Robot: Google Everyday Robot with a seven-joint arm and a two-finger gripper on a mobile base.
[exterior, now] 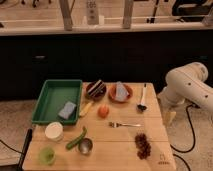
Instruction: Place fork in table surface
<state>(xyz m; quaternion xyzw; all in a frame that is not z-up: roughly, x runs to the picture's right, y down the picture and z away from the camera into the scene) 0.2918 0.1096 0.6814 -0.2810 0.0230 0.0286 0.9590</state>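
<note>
The small silver fork [124, 124] lies flat on the light tan plank table surface [112, 150], right of centre, with its tines to the left. Nothing touches it. My white arm [189, 85] is folded beside the table's right edge. My gripper [169, 116] hangs down off the right side of the table, apart from the fork and a little to its upper right.
A green tray [54, 100] with a blue sponge [66, 110] sits at the left. A dark bowl [96, 89], an orange plate [120, 93] and a white-handled utensil [143, 97] are at the back. An orange fruit [103, 111], a green pepper [76, 139], a metal cup [86, 146], a white cup [54, 131], a green cup [47, 155] and a dark red cluster [143, 145] are nearer.
</note>
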